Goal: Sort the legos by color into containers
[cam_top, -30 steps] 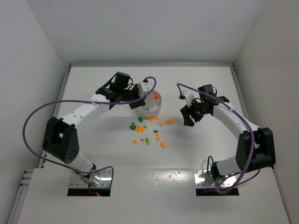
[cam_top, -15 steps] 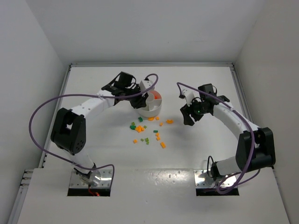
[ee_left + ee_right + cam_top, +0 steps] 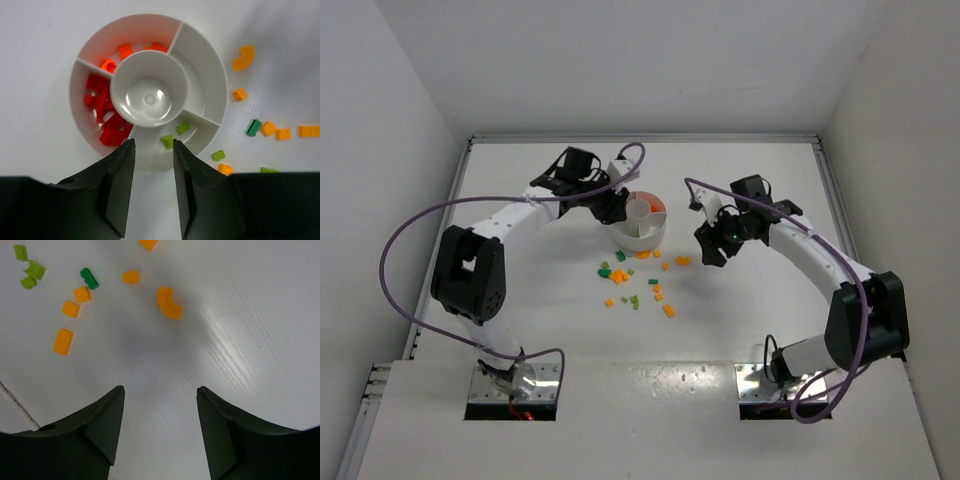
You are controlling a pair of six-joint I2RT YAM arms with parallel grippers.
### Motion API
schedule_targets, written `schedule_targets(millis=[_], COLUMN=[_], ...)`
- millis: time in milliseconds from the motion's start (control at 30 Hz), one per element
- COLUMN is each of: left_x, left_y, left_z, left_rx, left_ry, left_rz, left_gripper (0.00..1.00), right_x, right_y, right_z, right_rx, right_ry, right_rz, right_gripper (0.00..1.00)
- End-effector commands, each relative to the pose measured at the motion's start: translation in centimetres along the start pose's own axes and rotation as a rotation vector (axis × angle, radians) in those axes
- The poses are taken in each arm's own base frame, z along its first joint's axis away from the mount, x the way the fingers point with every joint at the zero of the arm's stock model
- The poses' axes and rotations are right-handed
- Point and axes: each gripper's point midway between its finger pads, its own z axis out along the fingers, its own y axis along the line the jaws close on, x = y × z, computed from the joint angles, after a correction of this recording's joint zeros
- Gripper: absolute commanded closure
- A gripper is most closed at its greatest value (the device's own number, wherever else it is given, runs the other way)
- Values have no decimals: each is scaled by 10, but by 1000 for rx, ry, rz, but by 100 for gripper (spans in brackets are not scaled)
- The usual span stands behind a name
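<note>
I saw the left gripper (image 3: 153,150) parted, empty, over the round white plastic dish (image 3: 202,75); the right gripper (image 3: 160,395) gaped empty near a curved orange plastic brick (image 3: 169,303).

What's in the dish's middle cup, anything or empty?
Empty. The left wrist view looks straight into the cup: bare white plastic, while red bricks lie in a wedge beside it.

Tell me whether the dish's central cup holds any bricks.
No: the left wrist view shows the central cup bare and white inside.
</note>
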Motion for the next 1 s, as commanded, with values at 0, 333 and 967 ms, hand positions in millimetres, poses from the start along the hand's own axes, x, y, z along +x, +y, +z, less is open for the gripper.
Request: schedule_targets(millis=[0,333,967], left_x=[-36,9,31], left_y=[32,67,54], left_z=[-41,-131,-176], left_rx=[-87,-242,-275], left_ry=[-153,-195,-284], left_rz=[-107,-466,-568], left_gripper=[58,47,20], right_x=[-38,-53,-58], right_y=[10,77,132], right_z=[0,57,116], right_rx=[-31,-153,-214], right_ry=[-69,46,48], right_rz=[-98,-190,-414], right_gripper=[40,44,45])
